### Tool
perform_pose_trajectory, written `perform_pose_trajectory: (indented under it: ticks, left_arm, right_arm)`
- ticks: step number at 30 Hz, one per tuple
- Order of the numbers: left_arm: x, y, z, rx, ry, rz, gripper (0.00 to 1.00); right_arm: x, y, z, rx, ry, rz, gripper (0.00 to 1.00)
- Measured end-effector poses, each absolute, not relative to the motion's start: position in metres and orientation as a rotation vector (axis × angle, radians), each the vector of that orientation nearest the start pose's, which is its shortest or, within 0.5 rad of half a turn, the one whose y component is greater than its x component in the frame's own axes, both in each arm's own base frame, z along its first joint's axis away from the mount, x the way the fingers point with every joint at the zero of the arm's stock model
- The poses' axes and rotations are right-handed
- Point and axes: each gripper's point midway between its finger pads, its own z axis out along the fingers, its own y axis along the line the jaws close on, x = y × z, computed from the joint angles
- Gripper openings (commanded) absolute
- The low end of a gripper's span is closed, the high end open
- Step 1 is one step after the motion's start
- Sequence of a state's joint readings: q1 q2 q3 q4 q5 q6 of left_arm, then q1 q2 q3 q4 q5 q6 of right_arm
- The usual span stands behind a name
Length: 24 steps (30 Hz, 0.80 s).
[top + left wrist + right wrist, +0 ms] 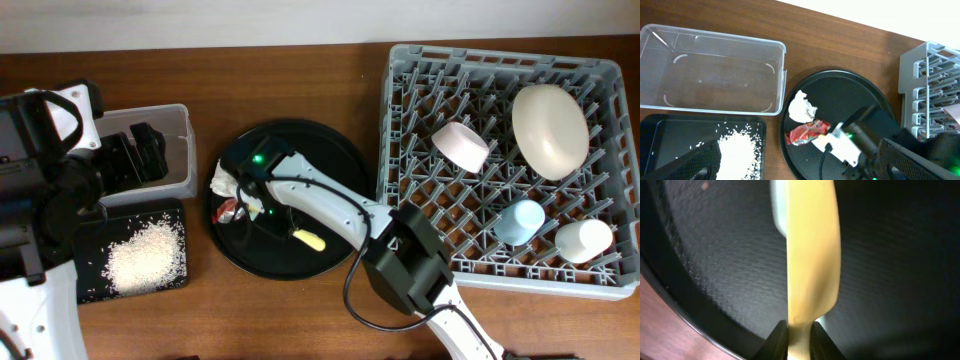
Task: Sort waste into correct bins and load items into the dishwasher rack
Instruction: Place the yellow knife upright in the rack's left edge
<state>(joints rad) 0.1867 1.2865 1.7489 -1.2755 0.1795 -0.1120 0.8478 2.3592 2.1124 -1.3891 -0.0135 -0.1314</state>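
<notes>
The right gripper [799, 339] is reaching low into the round tray [715, 280], pinching the yellow knife [810, 255] by its handle, with the rim curving close on its left. The left gripper [135, 155] is hovering wide open.

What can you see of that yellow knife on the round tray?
The knife is pale yellow, smooth and looks plastic: one flat, long piece that narrows toward one end. That narrow end is pinched between the right gripper's dark fingers. It is over the round black tray, near its edge; whether it rests there or is lifted cannot be told. A pale greenish piece shows behind it, too blurred to name.
</notes>
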Motion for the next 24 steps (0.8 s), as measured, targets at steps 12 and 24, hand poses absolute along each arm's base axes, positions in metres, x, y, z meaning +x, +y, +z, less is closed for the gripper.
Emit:
perform_pose_trajectory:
  ticks: [12, 24]
  left_arm:
    - [0.306, 0.027, 0.353, -0.269, 2.359, -0.178, 0.99]
    - [0.306, 0.027, 0.353, -0.269, 2.359, -0.178, 1.0]
  right_arm:
    - [0.416, 0.21, 0.173, -0.387, 2.959, 0.026, 0.13]
    - [0.456, 0.096, 0.174, 0.122, 2.982, 0.057, 0.13]
